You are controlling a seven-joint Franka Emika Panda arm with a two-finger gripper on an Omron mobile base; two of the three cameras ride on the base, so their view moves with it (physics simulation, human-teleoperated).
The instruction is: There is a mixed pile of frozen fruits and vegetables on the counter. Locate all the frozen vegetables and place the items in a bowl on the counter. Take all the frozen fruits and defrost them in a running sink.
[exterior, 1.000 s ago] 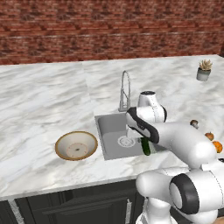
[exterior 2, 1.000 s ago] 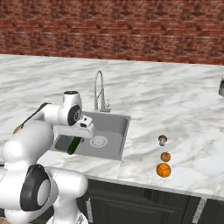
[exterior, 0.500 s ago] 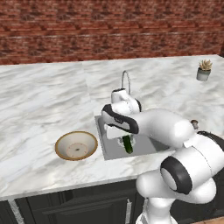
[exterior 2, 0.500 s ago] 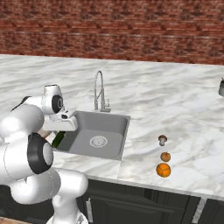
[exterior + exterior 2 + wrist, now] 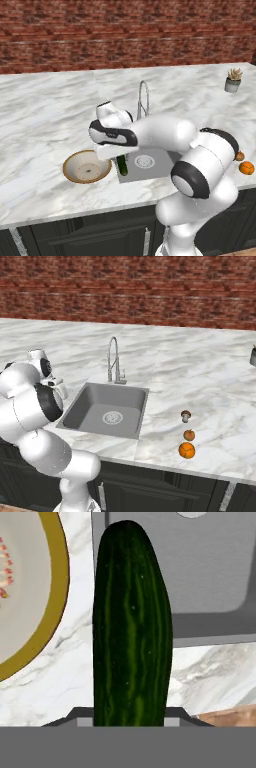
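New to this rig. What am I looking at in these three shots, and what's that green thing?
It's a simulated white robot arm on a drivable base. Two cameras ride behind it, left and right; the third looks along its hand. The gripper holds a dark green cucumber, hanging over the sink's left edge, beside the bowl. Right of the sink lie a mushroom and two orange fruits.

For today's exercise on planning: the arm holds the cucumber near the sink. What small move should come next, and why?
Probably carry the cucumber sideways over the bowl. The gripper holds it over the sink's edge, beside the bowl, and vegetables belong there.
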